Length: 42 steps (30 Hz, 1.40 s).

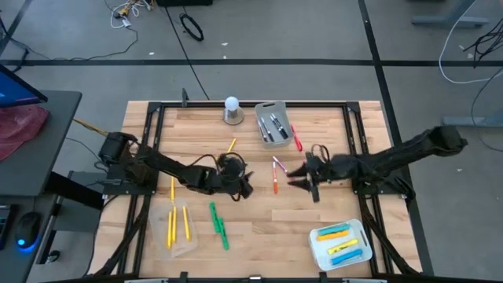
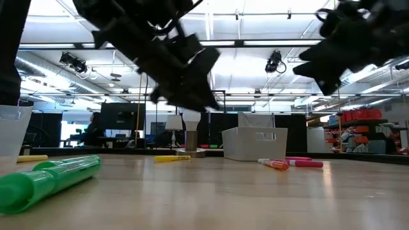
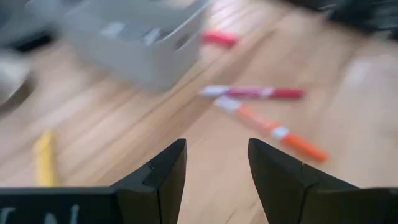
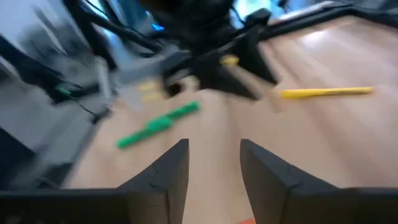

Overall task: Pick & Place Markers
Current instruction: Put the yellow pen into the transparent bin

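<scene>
Left gripper (image 3: 214,171) fingers spread, empty; wrist cam alone shows orange marker (image 3: 273,129) ahead. Right gripper (image 4: 214,165) spread, empty, mid-table

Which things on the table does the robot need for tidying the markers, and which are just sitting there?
For the job:
- orange marker
- pink marker
- red marker
- yellow marker
- green markers
- grey bin
- white tray

Just sitting there:
- white ball on its base

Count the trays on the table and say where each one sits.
3: a grey tray at the far edge beside the white ball, a white tray at the near right, a clear tray at the near left.
</scene>
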Each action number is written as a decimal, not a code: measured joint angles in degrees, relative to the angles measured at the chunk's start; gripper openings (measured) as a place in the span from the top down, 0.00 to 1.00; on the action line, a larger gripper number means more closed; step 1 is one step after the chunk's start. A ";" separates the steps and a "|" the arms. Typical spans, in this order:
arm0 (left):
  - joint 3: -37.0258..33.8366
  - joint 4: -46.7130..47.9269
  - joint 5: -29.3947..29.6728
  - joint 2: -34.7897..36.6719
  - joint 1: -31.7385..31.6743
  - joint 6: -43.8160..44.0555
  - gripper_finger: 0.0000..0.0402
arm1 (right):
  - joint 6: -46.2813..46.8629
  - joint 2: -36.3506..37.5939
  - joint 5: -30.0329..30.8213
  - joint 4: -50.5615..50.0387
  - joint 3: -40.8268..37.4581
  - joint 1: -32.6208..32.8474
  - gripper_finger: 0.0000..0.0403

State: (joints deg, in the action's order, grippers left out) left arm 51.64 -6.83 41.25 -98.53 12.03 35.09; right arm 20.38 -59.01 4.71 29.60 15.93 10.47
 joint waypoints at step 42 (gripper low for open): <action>-2.20 19.70 -9.42 -4.68 -11.57 20.78 0.91 | 0.06 -2.76 12.85 15.82 -7.16 5.47 0.65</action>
State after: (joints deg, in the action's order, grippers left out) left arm 49.44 12.87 31.83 -103.22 0.46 55.87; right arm 20.44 -61.78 17.56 45.41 8.78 15.94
